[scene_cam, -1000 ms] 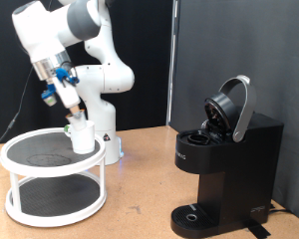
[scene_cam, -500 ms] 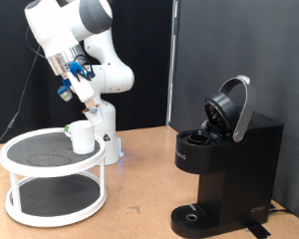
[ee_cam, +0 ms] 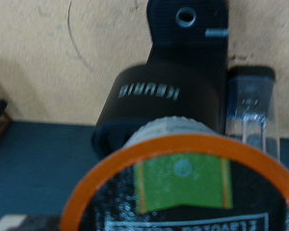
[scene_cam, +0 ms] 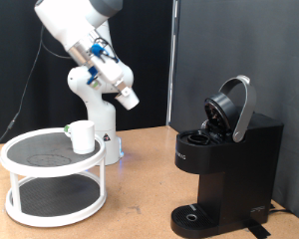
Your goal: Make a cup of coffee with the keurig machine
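Observation:
The black keurig machine [scene_cam: 225,169] stands at the exterior view's right with its hinged lid [scene_cam: 232,107] raised and the pod chamber open. It also shows in the wrist view [ee_cam: 169,87], seen from above. The small white cup [scene_cam: 82,135] stands on the top tier of a white round rack [scene_cam: 52,159] at the left. My gripper [scene_cam: 129,99] is in the air between the rack and the machine, well above the table. It is shut on a coffee pod [ee_cam: 181,183] with an orange rim and a green label, which fills the near part of the wrist view.
The white robot base [scene_cam: 102,119] stands behind the rack. A black backdrop [scene_cam: 239,50] hangs behind the machine. The wooden table [scene_cam: 140,189] lies between rack and machine. The machine's round drip base [scene_cam: 194,215] is near the table's front.
My gripper has moved from just above the cup on the rack, up and to the exterior view's right, towards the machine. The cup has stayed on the rack.

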Robot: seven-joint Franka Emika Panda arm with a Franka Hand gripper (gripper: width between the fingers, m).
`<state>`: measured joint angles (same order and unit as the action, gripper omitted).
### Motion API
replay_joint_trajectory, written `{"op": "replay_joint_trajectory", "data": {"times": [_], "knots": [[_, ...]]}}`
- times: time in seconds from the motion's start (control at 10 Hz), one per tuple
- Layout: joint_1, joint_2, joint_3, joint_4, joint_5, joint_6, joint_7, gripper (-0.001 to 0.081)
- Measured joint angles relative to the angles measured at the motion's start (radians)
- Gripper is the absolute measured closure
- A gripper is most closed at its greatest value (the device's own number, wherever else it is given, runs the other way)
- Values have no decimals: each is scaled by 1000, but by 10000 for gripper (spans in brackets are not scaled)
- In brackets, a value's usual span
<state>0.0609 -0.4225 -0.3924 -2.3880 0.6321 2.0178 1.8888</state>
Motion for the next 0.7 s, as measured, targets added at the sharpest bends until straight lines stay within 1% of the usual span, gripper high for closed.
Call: {"op": "replay_joint_trajectory", "data": {"times": [0.2,0.3,0.5,0.6,0.7], "knots": [[14,5,31,25,9,0,42,421],[13,5,30,23,9,0,39,421],[21,6,30,28,81,6,30,421],[30,8,38,40,113,13,31,421],[39,12,51,59,123,13,48,421]]}}
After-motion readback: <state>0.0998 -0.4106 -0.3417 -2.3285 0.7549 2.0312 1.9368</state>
